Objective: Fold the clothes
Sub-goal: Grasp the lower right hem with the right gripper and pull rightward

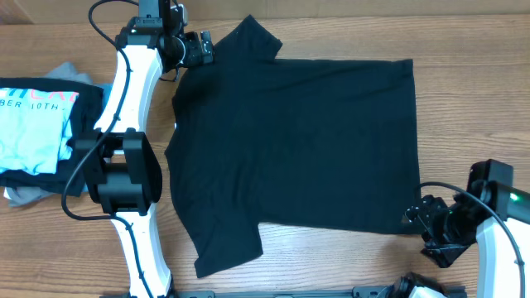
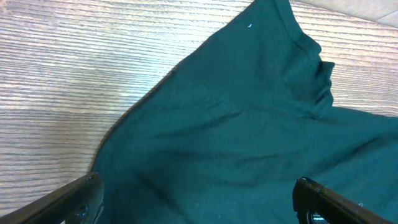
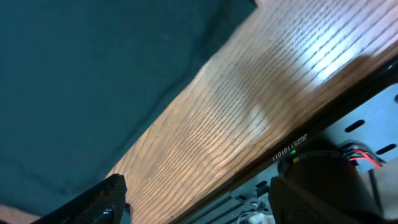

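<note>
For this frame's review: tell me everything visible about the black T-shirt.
The black T-shirt is plain, short-sleeved and of soft fabric. It lies spread flat and unfolded on the wooden table, neck toward the left arm's side, hem toward the right's, sleeves out to the far and near edges. There are slight wrinkles at the far shoulder. The open left gripper is over that shoulder and the open right gripper is at the near hem corner; whether either touches it cannot be told.

White "BER 10TH" on light blue T-shirt [image 1: 33,132]; upside-down code on table-edge rail [image 3: 367,112], starting "JG2511"
</note>
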Controlling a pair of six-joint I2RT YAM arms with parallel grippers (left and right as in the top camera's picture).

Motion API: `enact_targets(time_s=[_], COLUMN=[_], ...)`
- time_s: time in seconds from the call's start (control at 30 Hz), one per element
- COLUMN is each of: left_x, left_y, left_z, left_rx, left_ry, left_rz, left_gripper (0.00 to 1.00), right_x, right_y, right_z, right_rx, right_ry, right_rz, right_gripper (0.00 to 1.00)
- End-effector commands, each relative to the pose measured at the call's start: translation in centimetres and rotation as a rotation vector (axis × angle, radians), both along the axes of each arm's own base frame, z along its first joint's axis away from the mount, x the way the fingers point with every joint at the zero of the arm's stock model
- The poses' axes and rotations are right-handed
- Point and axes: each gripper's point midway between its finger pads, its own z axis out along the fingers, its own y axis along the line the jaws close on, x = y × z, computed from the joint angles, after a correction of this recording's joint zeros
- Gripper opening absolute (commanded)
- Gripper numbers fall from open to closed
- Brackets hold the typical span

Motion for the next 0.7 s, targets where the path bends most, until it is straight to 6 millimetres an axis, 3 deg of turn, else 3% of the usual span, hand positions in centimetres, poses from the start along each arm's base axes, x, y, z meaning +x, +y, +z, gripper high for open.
enact_targets(time_s=[0.0, 0.2, 0.37, 0.67], left_x=[0.2, 0.2, 0.2, 0.2], left_y=[0.0, -0.2, -0.1, -0.1], left_z=[1.8, 1.8, 1.8, 1.8], left_rx=[-0.011, -0.011, -0.011, -0.011], left_ry=[-0.033, -0.033, -0.033, -0.033], left_rz=[0.01, 0.006, 0.008, 0.008], left_gripper=[1.0, 1.0, 1.0, 1.0], right_x=[-0.3, 0.7, 1.2, 0.8], right_y=[-0.9, -2.1, -2.4, -1.9], right_z=[-1.4, -2.5, -3.5, -7.8], right_rx=[-0.044, -0.098, -0.101, -0.078], right_ry=[0.07, 0.076, 0.077, 0.133], right_rz=[-0.138, -0.28, -0.314, -0.407], right_gripper=[0.78, 0.81, 0.75, 0.7])
